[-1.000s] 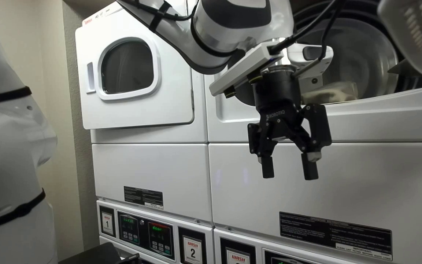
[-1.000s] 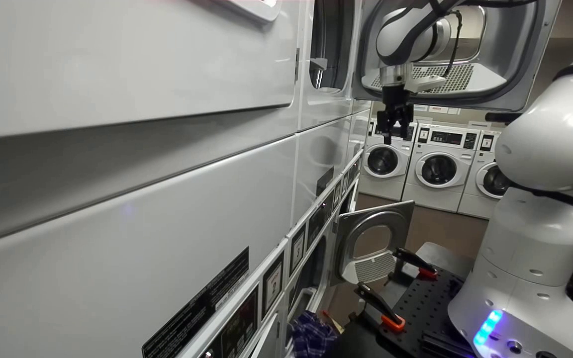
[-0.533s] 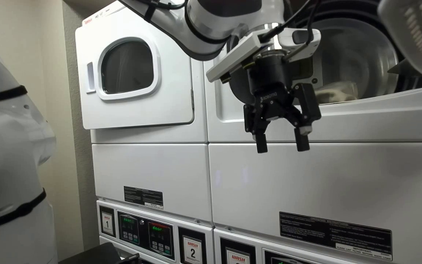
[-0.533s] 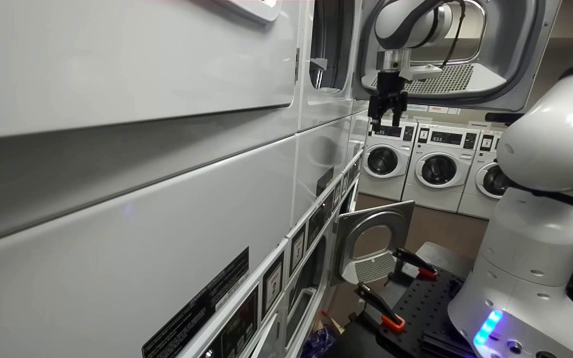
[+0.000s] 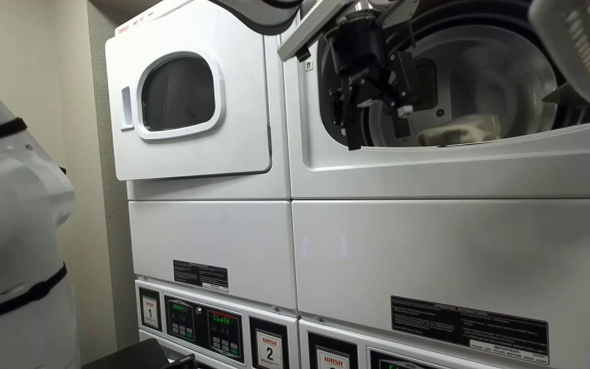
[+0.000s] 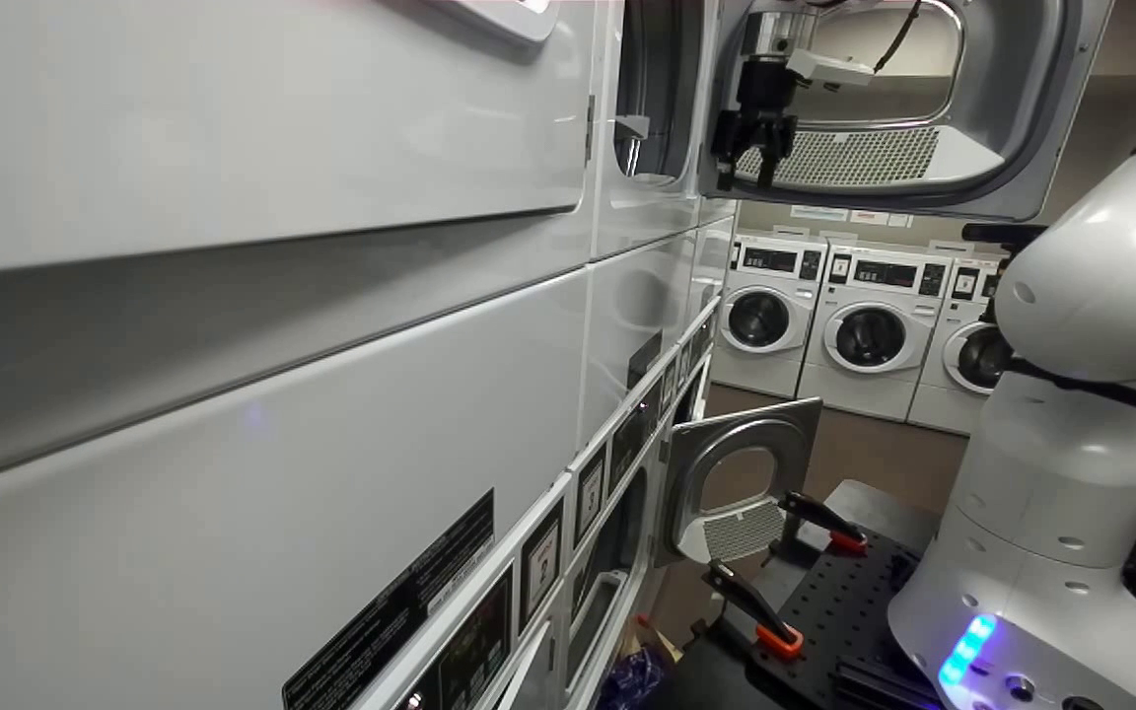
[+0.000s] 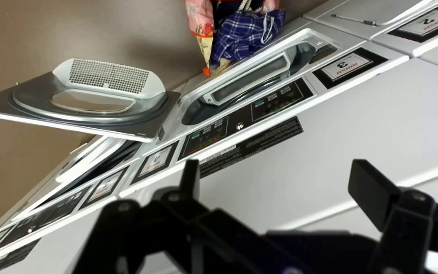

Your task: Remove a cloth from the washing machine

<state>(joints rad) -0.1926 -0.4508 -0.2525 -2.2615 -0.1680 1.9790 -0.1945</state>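
White machines [image 5: 254, 233] stand stacked; open drum [image 5: 510, 66], upper right in an exterior view, holds pale bundle [image 5: 461, 130]. Plaid cloth [image 7: 242, 34] in or on floral bag [image 7: 202, 17], top of wrist view. Gripper [image 5: 377, 134] spread wide.

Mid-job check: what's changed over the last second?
In both exterior views the pincer has risen and shifted toward picture left. The plaid cloth, already loose a second ago, has dropped lower. The display nearest plate 2 now reads CLOSE, not door. The pincer stayed open; the pale item in the drum and lower open door haven't moved.
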